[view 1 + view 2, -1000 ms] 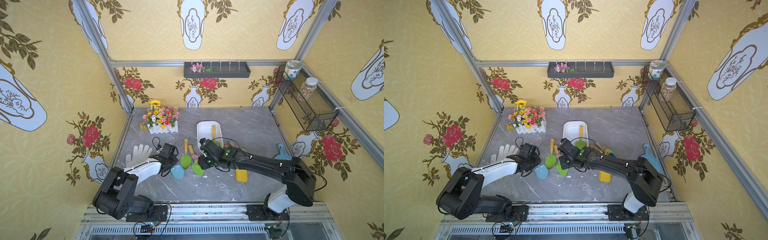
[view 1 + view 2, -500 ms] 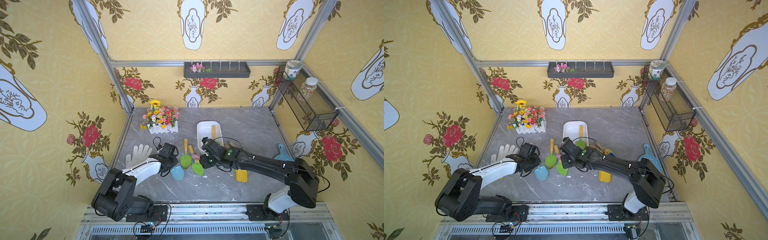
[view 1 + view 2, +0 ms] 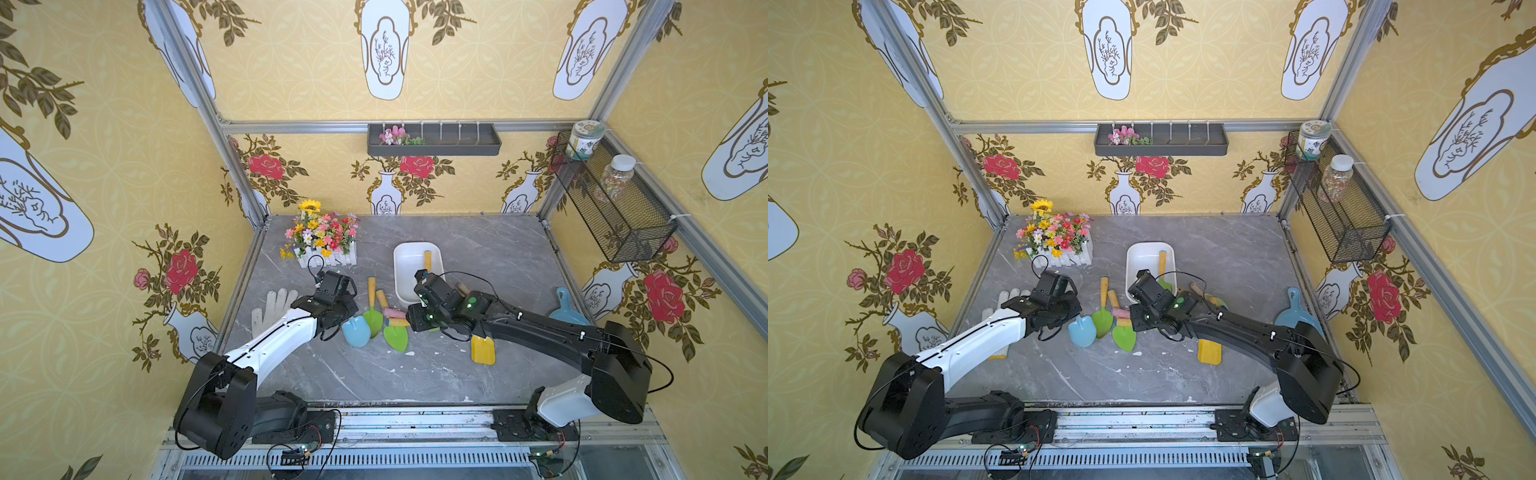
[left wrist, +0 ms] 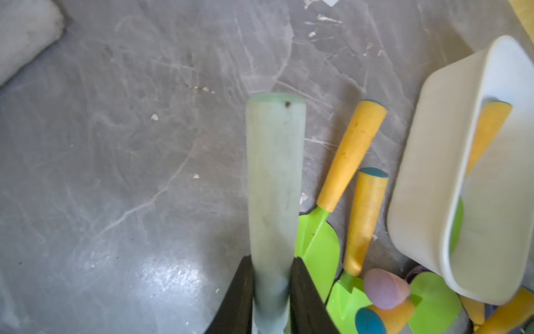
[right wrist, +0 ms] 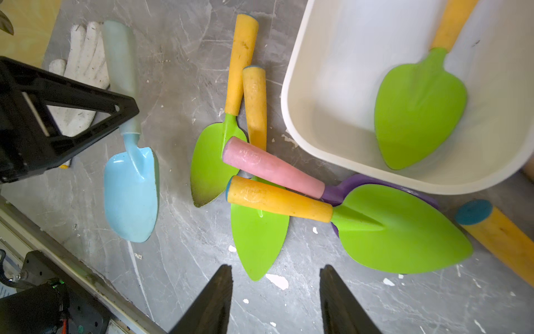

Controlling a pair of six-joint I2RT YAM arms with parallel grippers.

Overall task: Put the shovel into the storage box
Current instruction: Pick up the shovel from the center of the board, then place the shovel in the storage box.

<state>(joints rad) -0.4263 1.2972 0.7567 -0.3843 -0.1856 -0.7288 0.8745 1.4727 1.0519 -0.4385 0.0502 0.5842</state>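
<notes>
Storage box, white with one green shovel lying inside, is sitting toward the back of the table, to the robot's right of the blue shovel. Two loose green shovels are lying between them. The blue shovel's long axis is running roughly parallel to the box's, blade toward the robot. Left gripper is clamping its pale handle near the neck, so the carry is probably heading rightward and back. Right gripper is hanging open and empty above the loose ones.
</notes>
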